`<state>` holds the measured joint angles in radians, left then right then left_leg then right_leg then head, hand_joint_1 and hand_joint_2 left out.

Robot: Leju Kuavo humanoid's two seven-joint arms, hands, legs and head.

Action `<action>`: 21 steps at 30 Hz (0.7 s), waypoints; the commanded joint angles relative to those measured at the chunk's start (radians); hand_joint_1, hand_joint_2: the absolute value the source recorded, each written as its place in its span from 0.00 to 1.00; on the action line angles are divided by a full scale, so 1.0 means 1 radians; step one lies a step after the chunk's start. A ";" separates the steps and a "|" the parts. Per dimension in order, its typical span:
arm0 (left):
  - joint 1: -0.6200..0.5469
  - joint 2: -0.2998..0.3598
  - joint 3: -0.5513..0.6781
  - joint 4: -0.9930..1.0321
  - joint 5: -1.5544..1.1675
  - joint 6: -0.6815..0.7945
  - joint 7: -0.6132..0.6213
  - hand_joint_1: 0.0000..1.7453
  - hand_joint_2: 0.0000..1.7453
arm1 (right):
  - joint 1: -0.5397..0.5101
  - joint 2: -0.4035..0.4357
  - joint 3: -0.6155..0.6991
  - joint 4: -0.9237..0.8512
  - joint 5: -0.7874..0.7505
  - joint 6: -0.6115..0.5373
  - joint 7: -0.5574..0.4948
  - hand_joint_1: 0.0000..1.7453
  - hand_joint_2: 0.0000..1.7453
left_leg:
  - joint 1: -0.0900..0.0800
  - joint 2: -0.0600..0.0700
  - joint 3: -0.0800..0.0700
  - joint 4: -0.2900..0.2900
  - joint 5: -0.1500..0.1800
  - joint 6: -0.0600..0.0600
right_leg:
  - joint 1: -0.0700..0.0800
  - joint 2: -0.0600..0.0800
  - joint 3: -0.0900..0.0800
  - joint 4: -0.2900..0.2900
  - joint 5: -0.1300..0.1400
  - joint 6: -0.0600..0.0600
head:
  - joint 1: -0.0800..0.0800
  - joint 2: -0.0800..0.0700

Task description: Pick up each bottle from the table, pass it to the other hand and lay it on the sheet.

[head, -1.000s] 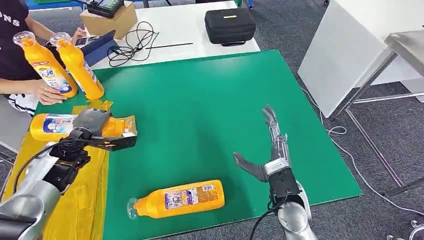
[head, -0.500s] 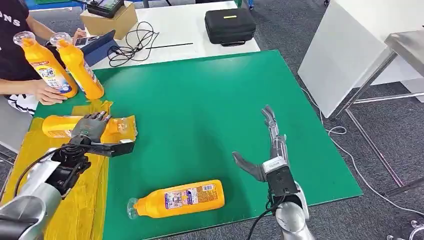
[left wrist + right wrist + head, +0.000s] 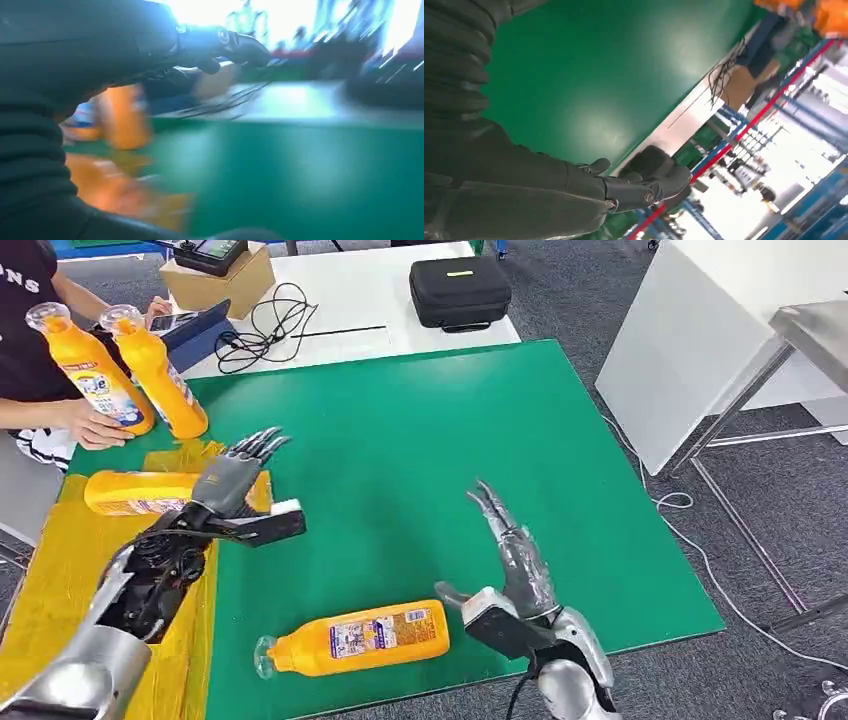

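Note:
An orange bottle (image 3: 358,637) lies on its side on the green table (image 3: 420,450), near the front edge. My right hand (image 3: 505,570) is open just right of it, fingers spread, not touching it. A second orange bottle (image 3: 135,491) lies on the yellow sheet (image 3: 60,570) at the left. My left hand (image 3: 235,490) hovers open above that bottle's cap end, holding nothing. The left wrist view is blurred; it shows my left hand (image 3: 150,45) over orange shapes. My right hand (image 3: 574,185) appears above the green surface in the right wrist view.
A person at the far left rests a hand (image 3: 92,426) on two upright orange bottles (image 3: 125,370). Behind the green table stand a cardboard box (image 3: 215,280), black cables (image 3: 265,330) and a black case (image 3: 460,290). A white panel (image 3: 690,350) stands at the right.
My left hand let go of the bottle on the sheet, lifted and opened toward the green table. My right hand swung left, closer to the lying bottle.

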<state>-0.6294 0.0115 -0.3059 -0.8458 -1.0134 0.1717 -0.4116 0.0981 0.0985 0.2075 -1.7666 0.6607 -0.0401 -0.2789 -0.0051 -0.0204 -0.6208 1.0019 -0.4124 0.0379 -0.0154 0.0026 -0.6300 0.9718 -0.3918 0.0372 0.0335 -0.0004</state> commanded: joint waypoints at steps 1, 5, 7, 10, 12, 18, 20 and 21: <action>0.116 -0.025 0.032 -0.341 0.172 -0.021 -0.103 0.00 1.00 | -0.027 -0.102 0.112 -0.024 0.038 0.023 -0.007 0.00 1.00 | 0.002 0.005 0.007 0.001 -0.005 -0.002 | 0.002 0.003 0.007 0.000 -0.003 -0.002 | 0.000 0.000; 0.159 -0.025 0.042 -0.428 0.237 -0.037 -0.119 0.00 1.00 | -0.031 -0.125 0.146 -0.027 0.045 0.039 -0.012 0.00 1.00 | 0.000 0.003 0.003 0.000 -0.002 -0.002 | 0.001 0.001 0.003 0.000 -0.001 -0.001 | -0.001 0.000; 0.183 -0.028 0.068 -0.470 0.324 -0.062 -0.144 0.00 1.00 | -0.057 -0.147 0.175 0.014 0.015 0.097 0.012 0.00 1.00 | 0.001 0.002 0.004 0.000 -0.002 -0.002 | 0.002 0.001 0.003 0.000 -0.001 -0.001 | 0.000 0.000; 0.206 -0.027 0.096 -0.475 0.377 -0.066 -0.160 0.00 1.00 | -0.112 -0.190 0.252 0.109 0.009 0.153 0.027 0.00 1.00 | 0.002 0.007 0.007 0.001 -0.004 -0.002 | 0.002 0.005 0.006 0.000 -0.002 -0.001 | -0.001 0.000; 0.219 -0.034 0.118 -0.457 0.415 -0.062 -0.181 0.00 1.00 | -0.141 -0.221 0.301 0.165 -0.004 0.174 0.031 0.00 1.00 | 0.002 0.009 0.009 -0.001 -0.005 -0.002 | 0.003 0.007 0.008 -0.002 -0.001 -0.001 | 0.000 0.000; 0.224 -0.038 0.121 -0.447 0.424 -0.060 -0.193 0.00 1.00 | -0.150 -0.229 0.309 0.184 -0.017 0.173 0.028 0.00 1.00 | 0.002 0.003 0.007 -0.001 -0.003 -0.002 | 0.002 0.001 0.006 -0.002 -0.002 -0.001 | 0.000 0.000; 0.224 -0.038 0.121 -0.447 0.424 -0.060 -0.193 0.00 1.00 | -0.150 -0.229 0.309 0.184 -0.017 0.173 0.028 0.00 1.00 | 0.001 0.002 0.004 -0.001 -0.002 -0.001 | 0.002 0.001 0.004 -0.001 -0.001 -0.001 | 0.000 0.000; 0.224 -0.038 0.121 -0.447 0.424 -0.060 -0.193 0.00 1.00 | -0.150 -0.229 0.309 0.184 -0.017 0.173 0.028 0.00 1.00 | 0.002 0.003 0.006 0.000 -0.003 -0.002 | 0.002 0.001 0.006 -0.001 -0.002 -0.001 | 0.000 0.000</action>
<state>-0.3972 -0.0175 -0.2148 -1.3084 -0.5920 0.1148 -0.6062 0.0032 -0.0866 0.4612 -1.6808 0.6489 0.1274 -0.2544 -0.0044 -0.0206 -0.6205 1.0017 -0.4124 0.0376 -0.0144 0.0023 -0.6298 0.9718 -0.3919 0.0372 0.0332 -0.0004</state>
